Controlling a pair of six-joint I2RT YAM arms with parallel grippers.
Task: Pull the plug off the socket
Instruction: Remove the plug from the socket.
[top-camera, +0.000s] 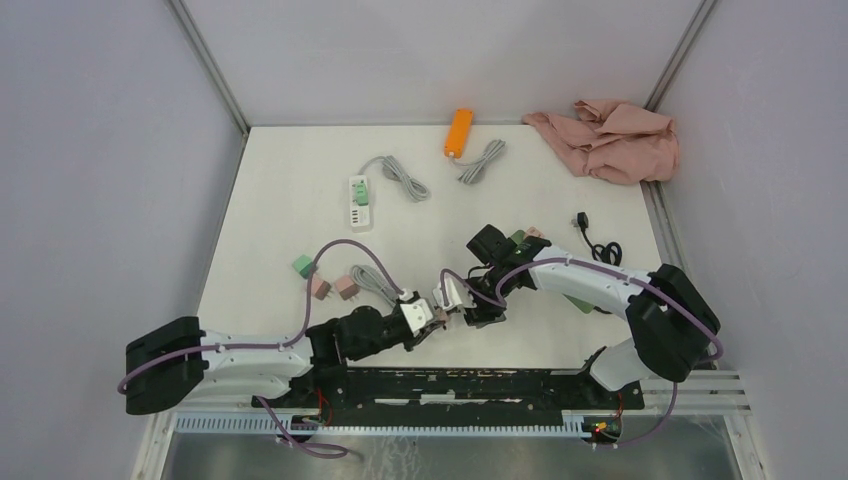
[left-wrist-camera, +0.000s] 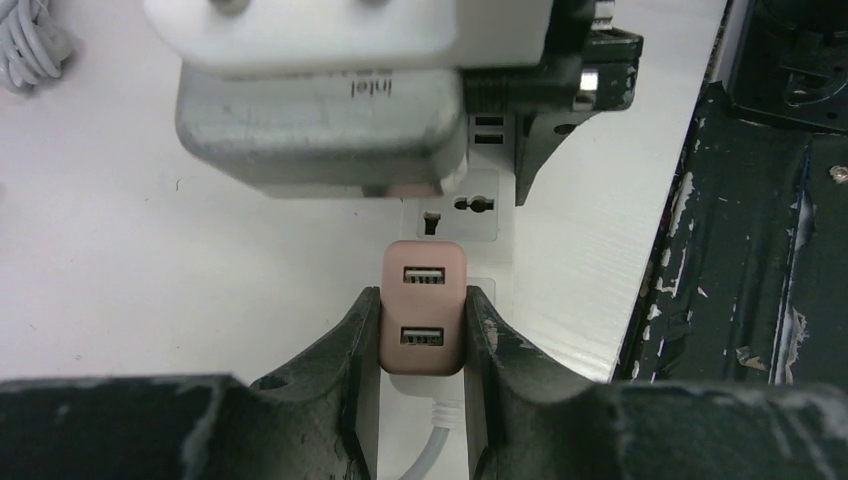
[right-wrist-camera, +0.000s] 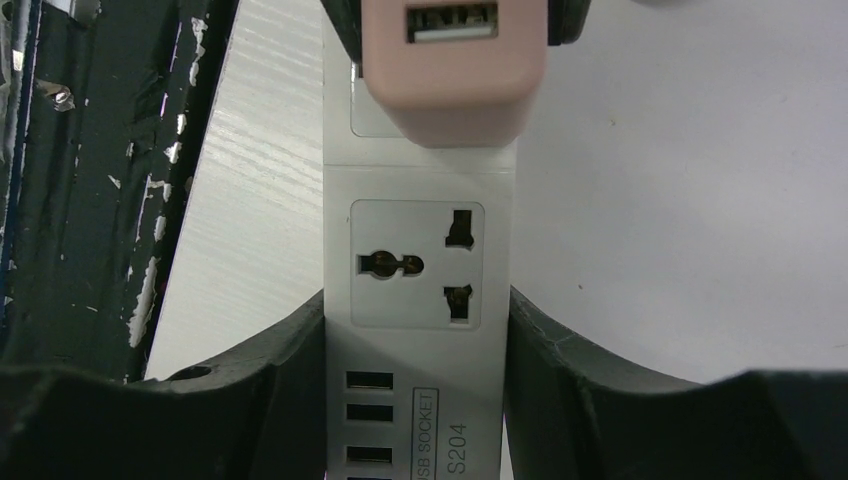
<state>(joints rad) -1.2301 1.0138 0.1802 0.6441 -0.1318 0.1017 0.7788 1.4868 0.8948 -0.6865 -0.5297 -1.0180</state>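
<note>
A white power strip (right-wrist-camera: 418, 260) lies near the table's front edge, also visible in the top view (top-camera: 452, 292). A pink plug (left-wrist-camera: 423, 305) with two USB ports sits on the strip's cable end, and in the right wrist view (right-wrist-camera: 450, 80) it looks seated against the strip. My left gripper (left-wrist-camera: 423, 335) is shut on the pink plug, one finger on each side. My right gripper (right-wrist-camera: 418, 335) is shut on the strip's body, just below the free universal outlet and beside its USB ports. In the top view the two grippers (top-camera: 432, 318) (top-camera: 472, 305) meet nose to nose.
A second white strip with a green plug (top-camera: 359, 200), an orange strip (top-camera: 459, 131) and a pink cloth (top-camera: 610, 138) lie at the back. Loose green and pink plugs (top-camera: 320, 280) lie to the left, a black cable (top-camera: 598, 245) to the right. The black base rail (top-camera: 450, 385) runs close in front.
</note>
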